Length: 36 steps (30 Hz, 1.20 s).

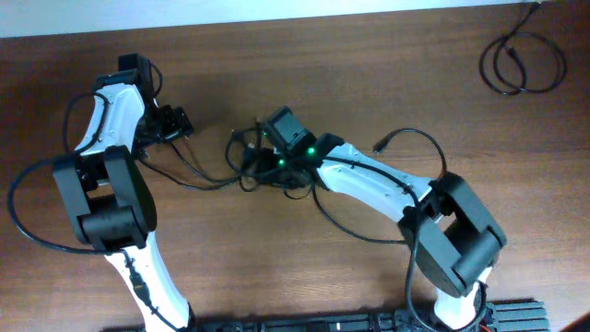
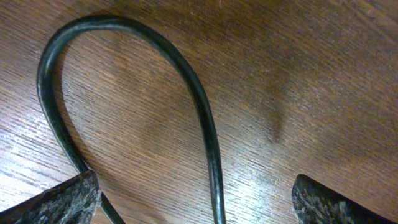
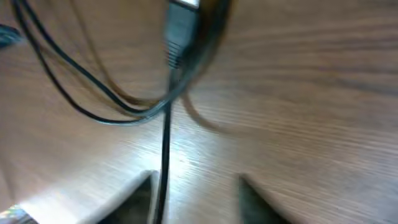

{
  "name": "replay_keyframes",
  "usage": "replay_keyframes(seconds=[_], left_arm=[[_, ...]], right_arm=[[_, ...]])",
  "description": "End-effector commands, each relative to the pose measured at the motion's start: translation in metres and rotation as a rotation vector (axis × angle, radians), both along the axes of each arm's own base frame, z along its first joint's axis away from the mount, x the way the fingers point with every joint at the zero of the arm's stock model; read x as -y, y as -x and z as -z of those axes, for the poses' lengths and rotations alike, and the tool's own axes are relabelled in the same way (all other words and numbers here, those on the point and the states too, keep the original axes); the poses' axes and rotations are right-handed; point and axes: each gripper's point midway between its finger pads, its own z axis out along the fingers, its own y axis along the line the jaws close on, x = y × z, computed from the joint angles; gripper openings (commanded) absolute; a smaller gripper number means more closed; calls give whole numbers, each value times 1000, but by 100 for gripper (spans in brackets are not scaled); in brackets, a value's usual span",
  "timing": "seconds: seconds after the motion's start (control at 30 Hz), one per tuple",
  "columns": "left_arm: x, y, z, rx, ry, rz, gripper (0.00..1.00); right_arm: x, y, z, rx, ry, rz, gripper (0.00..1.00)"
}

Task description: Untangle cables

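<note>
A tangle of thin black cables (image 1: pixel 243 171) lies at the table's middle, between the two arms. One strand runs left to my left gripper (image 1: pixel 182 124). Another loops right and ends in a plug (image 1: pixel 380 145). In the left wrist view the left gripper (image 2: pixel 199 205) is open, and a cable loop (image 2: pixel 208 124) lies on the wood between its fingers. My right gripper (image 1: pixel 256 153) is at the tangle. In the blurred right wrist view the right gripper (image 3: pixel 199 196) is open, a cable (image 3: pixel 164 155) runs along its left finger, and a plug (image 3: pixel 180 31) lies ahead.
A separate coiled black cable (image 1: pixel 522 63) lies at the table's far right corner. Thicker black arm wires (image 1: pixel 28 226) curve round the left base. The table is brown wood (image 1: pixel 369 65).
</note>
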Motion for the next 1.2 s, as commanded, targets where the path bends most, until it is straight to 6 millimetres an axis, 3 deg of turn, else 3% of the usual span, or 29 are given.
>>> replay_keyframes(seconds=[0.0, 0.07, 0.1, 0.13, 0.17, 0.2, 0.37, 0.43, 0.5, 0.53, 0.6, 0.63, 0.67, 0.77, 0.9, 1.03, 1.17], left_arm=[[-1, -7, -22, 57, 0, 2, 99], [-1, -7, -22, 57, 0, 2, 99], [-1, -7, -22, 57, 0, 2, 99], [-1, -7, -22, 57, 0, 2, 99], [-1, -7, -22, 57, -1, 2, 99], [-1, -7, -22, 57, -1, 2, 99], [-1, -7, -22, 57, -1, 2, 99], [-1, -7, -22, 56, 0, 2, 99], [-1, -7, -22, 56, 0, 2, 99], [-1, -7, -22, 57, -1, 2, 99], [-1, -7, -22, 57, -1, 2, 99], [-1, -7, -22, 57, -1, 2, 99], [-1, -7, -22, 57, -1, 2, 99], [-1, -7, -22, 57, -1, 2, 99], [-1, -10, -23, 67, -2, 2, 99], [-1, -10, -23, 67, -2, 2, 99], [-1, -10, -22, 67, -1, 2, 99]], right_arm=[[20, -14, -58, 111, -23, -17, 4], [50, -3, -111, 165, -34, -68, 4], [70, 3, -128, 197, -9, -88, 4], [96, 11, -140, 225, 42, -111, 4], [139, 19, -143, 200, 143, -65, 4], [171, 25, -137, 152, 233, -6, 4], [270, 42, -115, -35, 513, 194, 5], [291, 43, -111, -56, 565, 244, 9], [327, 56, -88, -143, 634, 319, 11], [340, 62, -78, -179, 653, 349, 19], [361, 71, -62, -229, 672, 406, 69], [370, 73, -56, -241, 671, 430, 89], [379, 71, -51, -235, 668, 439, 99], [393, 72, -29, -227, 669, 431, 99], [373, 77, 12, -305, 558, 434, 99], [371, 82, 47, -420, 555, 574, 99], [353, 81, 74, -456, 583, 496, 99]])
